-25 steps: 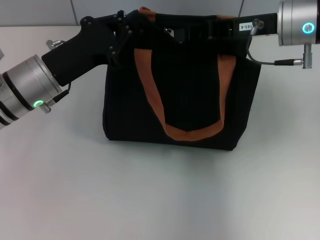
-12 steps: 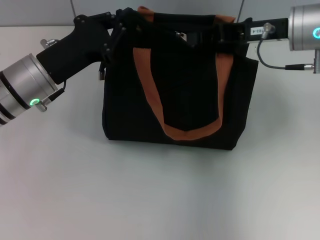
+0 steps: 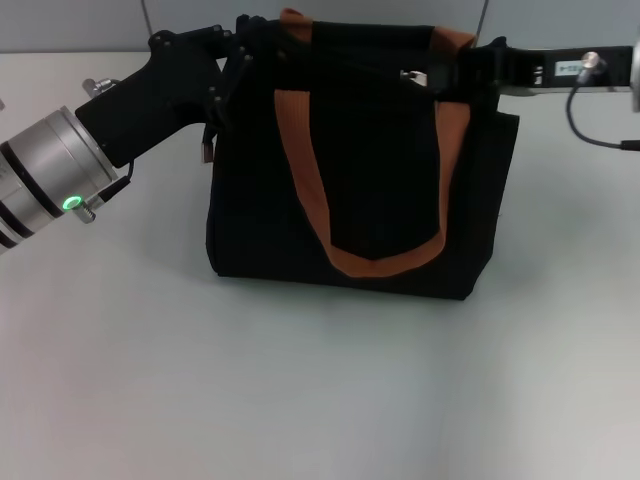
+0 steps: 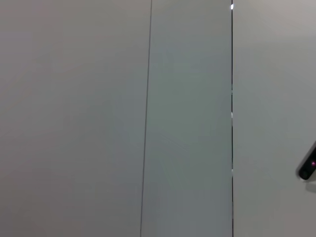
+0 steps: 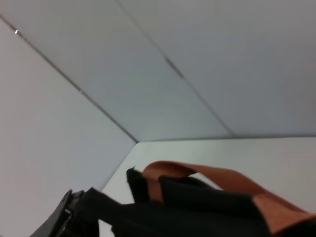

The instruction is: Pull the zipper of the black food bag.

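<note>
The black food bag point(image 3: 370, 180) stands upright on the white table, with an orange-brown strap handle point(image 3: 300, 170) hanging down its front. My left gripper point(image 3: 250, 45) is at the bag's top left corner and is shut on the fabric there. My right gripper point(image 3: 440, 72) reaches in from the right along the bag's top edge. It is shut on the silver zipper point(image 3: 412, 76), which sits toward the right end of the top. The right wrist view shows the bag's top point(image 5: 197, 210) and the far handle point(image 5: 207, 177). The left wrist view shows plain panels and a small black object at the right edge.
The white table point(image 3: 300, 380) stretches in front of the bag and to both sides. A grey panelled wall point(image 3: 80, 20) runs behind the bag. A small tab point(image 3: 207, 150) dangles at the bag's left side, below my left gripper.
My right gripper has drawn back to the right along the bag's top, and the silver zipper has moved right with it. My left gripper has shifted slightly at the left corner.
</note>
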Robot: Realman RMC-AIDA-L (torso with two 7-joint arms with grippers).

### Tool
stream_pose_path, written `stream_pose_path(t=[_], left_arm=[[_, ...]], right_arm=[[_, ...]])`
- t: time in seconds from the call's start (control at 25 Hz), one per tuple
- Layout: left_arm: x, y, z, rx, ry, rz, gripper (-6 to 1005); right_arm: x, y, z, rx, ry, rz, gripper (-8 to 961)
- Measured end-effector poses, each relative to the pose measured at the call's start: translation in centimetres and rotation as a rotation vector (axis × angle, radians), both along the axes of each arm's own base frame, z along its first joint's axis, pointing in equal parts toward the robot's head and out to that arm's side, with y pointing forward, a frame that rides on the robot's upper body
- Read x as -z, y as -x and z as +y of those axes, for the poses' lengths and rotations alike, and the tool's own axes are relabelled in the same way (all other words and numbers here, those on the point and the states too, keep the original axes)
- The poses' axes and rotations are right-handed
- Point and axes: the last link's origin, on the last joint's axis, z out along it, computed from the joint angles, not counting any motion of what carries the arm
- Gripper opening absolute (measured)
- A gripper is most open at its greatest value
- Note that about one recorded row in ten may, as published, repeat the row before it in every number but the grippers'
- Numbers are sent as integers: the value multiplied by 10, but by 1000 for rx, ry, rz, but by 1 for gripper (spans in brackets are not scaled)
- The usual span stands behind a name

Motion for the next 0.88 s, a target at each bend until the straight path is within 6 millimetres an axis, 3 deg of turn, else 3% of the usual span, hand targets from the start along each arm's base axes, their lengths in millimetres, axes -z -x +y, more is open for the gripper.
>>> stream_pose_path(t=[0.52,0.76,0.88], left_arm=[[1,2,1,-17,5,0,213],[0,4,0,-28,4,-4,216],[-5,13,-4,-65,-22,-33,217]], right_arm=[[-38,-40,-17,94,-98,93,0],[-58,-54,-41,44,-190,231,0],[-57,-58,-60,-48,-225,315,0]])
